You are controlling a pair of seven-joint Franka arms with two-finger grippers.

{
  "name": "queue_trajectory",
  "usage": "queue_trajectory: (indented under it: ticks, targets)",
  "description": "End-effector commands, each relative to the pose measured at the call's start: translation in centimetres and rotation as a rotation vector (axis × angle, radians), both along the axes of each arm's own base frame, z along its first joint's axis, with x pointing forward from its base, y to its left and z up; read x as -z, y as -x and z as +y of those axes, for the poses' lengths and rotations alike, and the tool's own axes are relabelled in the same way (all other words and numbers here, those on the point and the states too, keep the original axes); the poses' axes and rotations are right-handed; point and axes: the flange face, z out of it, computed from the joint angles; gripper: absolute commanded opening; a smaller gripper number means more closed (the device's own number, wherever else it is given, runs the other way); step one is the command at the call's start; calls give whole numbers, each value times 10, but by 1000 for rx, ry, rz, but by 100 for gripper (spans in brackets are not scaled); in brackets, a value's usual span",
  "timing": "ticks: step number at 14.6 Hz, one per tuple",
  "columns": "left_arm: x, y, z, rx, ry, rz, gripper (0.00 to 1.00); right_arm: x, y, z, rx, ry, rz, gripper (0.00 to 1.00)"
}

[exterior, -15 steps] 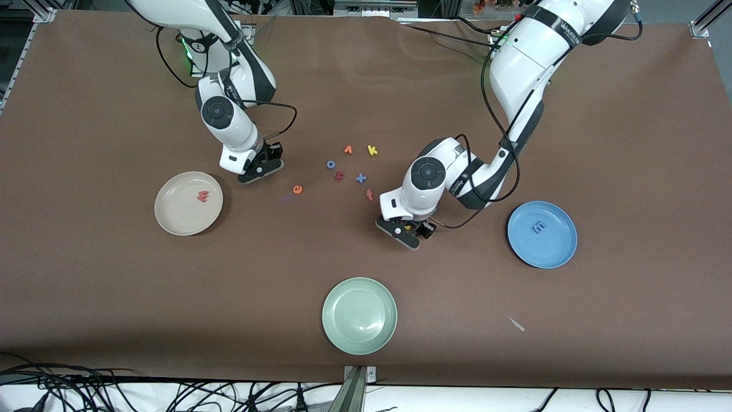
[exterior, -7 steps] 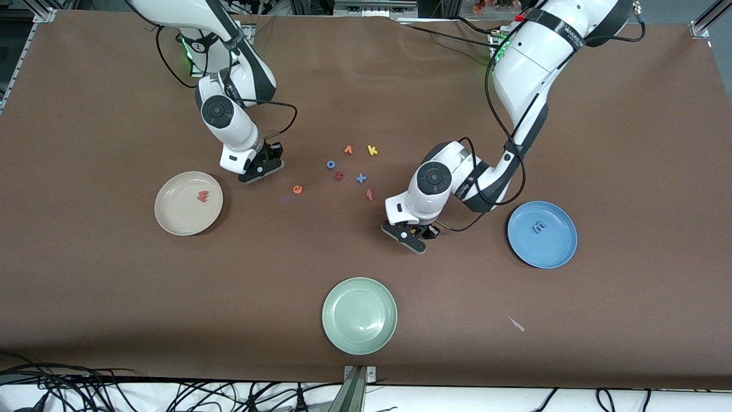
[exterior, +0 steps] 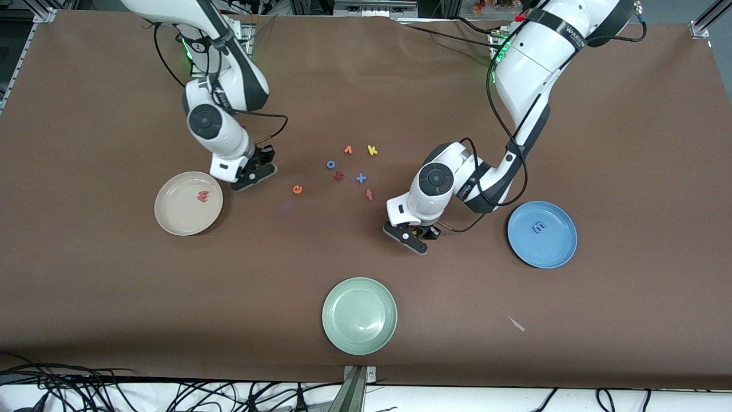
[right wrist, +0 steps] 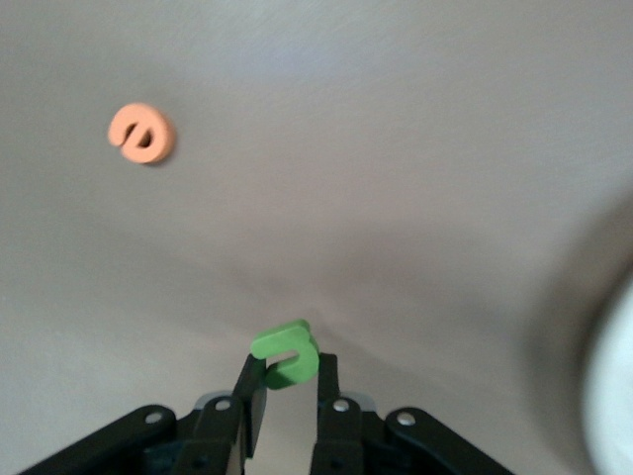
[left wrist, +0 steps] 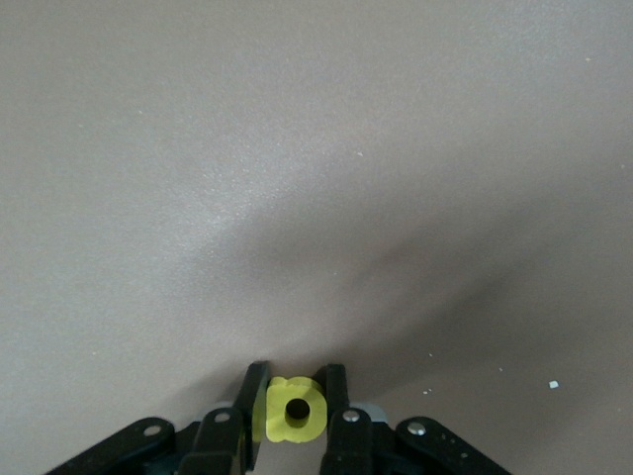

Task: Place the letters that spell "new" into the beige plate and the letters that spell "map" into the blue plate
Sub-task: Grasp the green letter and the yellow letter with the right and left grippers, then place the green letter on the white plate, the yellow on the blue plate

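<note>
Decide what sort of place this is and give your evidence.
Probably a robotics lab: two robot arms mounted at a brown-covered table, metal framing at its corners, and loose cables along its edge.

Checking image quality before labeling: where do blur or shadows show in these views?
Right wrist view: the orange e and the pale plate rim are soft, the green n sharper. Left wrist view: the yellow a is crisp, with a dark shadow on the tablecloth. Front view: even, sharp lighting.

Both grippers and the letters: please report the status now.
Left gripper shut on yellow a. Right gripper shut on green n, beside beige plate. Orange e on the table. Nothing in the way.
</note>
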Motion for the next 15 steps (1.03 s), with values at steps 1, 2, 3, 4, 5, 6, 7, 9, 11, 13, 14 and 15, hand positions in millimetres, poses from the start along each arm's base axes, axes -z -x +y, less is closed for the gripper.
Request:
queue_trajectory:
  ticks: [1,2,3,4,5,6,7,9,11,13,14,15]
  targets:
    - [-31,-13,14,-21,-12,-2,11,-26,-25,-28,-50,1,21,21]
    - [-45,-19,22,-43,-11,-8,11,-30,-33,-38,-57,1,16,21]
    - [-57,-26,38,-77,-14,14,8,-31,-40,-50,-65,2,10,21]
    - [-70,-32,56,-108,-28,36,8,-33,-48,-65,-80,14,0,21]
    - [-80,-32,68,-122,-55,60,8,-32,-53,-76,-96,30,-4,21]
    - [-94,-32,81,-132,-90,86,8,-33,-60,-88,-103,45,-10,21]
    - [-101,-31,97,-140,-133,128,8,-32,-65,-98,-101,55,-14,21]
    - [-95,-27,125,-60,-203,222,8,-28,-76,-112,-89,68,-16,21]
    - [-79,-38,183,-34,-259,248,8,-19,-88,-129,-60,81,-11,22]
    - [-74,-48,239,7,-237,280,8,-14,-98,-141,-38,88,-12,30]
    - [-72,-52,262,19,-220,289,8,-16,-99,-140,-27,89,-17,71]
    - [-67,-55,286,18,-204,295,9,-19,-100,-138,-8,86,-19,100]
